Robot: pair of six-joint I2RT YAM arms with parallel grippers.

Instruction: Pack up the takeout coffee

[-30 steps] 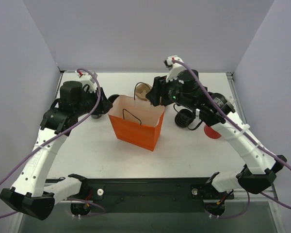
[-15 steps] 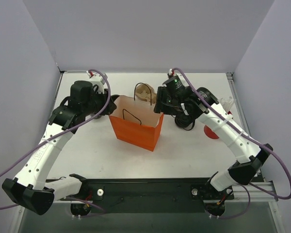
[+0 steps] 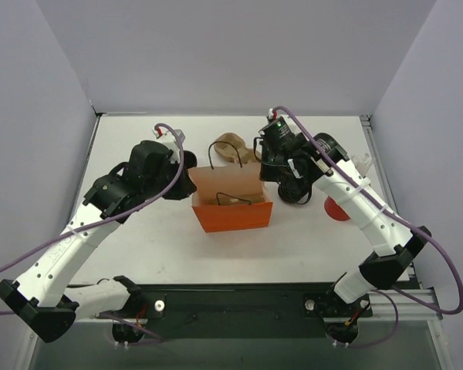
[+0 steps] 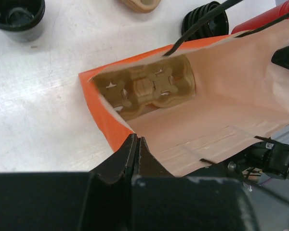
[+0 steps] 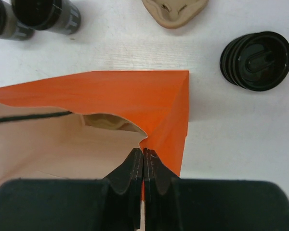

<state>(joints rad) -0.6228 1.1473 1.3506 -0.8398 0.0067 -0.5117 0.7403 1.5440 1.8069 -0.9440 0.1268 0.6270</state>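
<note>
The orange bag (image 3: 233, 216) stands open mid-table with a brown cup carrier (image 4: 149, 89) lying inside it. My left gripper (image 4: 136, 139) is shut on the bag's left rim (image 3: 191, 183). At the opposite corner, my right gripper (image 5: 143, 151) is shut on the right rim (image 3: 267, 179). Two black cups (image 5: 45, 14) (image 5: 0, 21) stand beyond the bag in the right wrist view, cut by the frame edge. I cannot tell which one is the takeout coffee. One black cup (image 4: 17, 17) also shows in the left wrist view. My left arm partly hides the cups from the top camera.
A stack of black lids (image 3: 297, 189) (image 5: 255, 60) sits right of the bag. A red object (image 3: 336, 208) lies further right. A second brown carrier (image 3: 231, 146) rests behind the bag. Grey walls enclose three sides of the table.
Both grippers have closed on opposite rims of the bag. The bag has turned square to the camera and shifted right and nearer, its mouth wider. The left arm has swung right.
</note>
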